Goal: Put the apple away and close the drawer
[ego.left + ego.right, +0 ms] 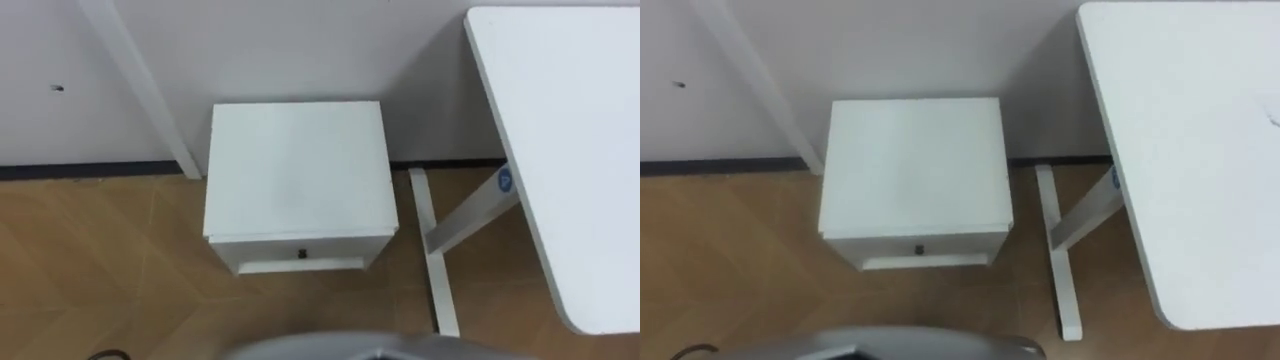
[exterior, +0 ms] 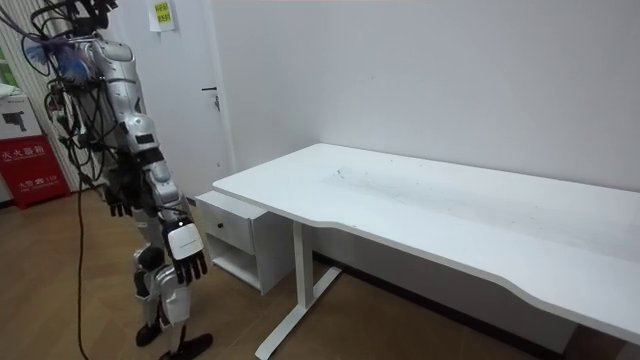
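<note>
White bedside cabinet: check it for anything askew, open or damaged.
Nothing stands out. The small white cabinet sits square against the wall, its drawer looks shut, dark round knob in place; no damage shows.

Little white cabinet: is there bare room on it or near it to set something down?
The cabinet top is bare from the wall to its drawer front. The desk on its right is bare too. Tight spot: the narrow gap between them, where the desk leg stands. The floor on its left is open.

Illegible print on yellow notice (image 2: 160,14)
</note>
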`<state>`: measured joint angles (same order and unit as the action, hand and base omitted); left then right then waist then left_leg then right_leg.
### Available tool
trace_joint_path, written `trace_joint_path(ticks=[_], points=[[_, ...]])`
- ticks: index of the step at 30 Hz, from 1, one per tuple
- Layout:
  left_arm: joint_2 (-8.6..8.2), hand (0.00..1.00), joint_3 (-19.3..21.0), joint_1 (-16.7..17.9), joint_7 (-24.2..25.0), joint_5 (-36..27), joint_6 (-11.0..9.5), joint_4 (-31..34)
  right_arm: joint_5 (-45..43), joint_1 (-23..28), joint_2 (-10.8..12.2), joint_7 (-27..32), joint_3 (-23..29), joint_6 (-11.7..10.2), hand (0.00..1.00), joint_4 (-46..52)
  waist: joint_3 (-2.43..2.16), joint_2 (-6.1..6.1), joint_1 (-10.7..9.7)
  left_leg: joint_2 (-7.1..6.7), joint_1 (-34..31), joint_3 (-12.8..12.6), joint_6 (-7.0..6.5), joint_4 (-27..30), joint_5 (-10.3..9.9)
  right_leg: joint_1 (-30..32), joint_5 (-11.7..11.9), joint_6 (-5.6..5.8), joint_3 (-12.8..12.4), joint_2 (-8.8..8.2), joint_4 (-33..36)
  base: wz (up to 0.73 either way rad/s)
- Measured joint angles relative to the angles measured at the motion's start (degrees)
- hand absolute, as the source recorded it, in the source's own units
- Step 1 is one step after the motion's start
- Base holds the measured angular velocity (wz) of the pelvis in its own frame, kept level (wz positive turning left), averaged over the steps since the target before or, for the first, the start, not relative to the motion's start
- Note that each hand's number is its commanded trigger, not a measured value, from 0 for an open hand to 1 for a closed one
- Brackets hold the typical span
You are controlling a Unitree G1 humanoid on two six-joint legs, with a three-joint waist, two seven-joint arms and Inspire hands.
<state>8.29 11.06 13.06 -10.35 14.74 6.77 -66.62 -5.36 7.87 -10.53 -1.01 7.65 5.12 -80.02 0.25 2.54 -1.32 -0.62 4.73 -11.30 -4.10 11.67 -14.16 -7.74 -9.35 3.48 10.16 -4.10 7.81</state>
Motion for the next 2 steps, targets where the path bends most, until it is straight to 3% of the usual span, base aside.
trace_joint_path(ticks=[2], points=[[-0.65, 0.0, 0.0, 0.1, 0.1, 0.0, 0.1, -0.4, -0.7, 0.0, 0.0, -0.8, 0.4, 0.5, 0.0, 0.0, 0.05, -0.08, 0.0, -0.01, 0.0, 0.1, 0.2, -0.3, -0.1, 0.1, 0.0, 0.03, 0.2, 0.03, 0.1, 0.0]])
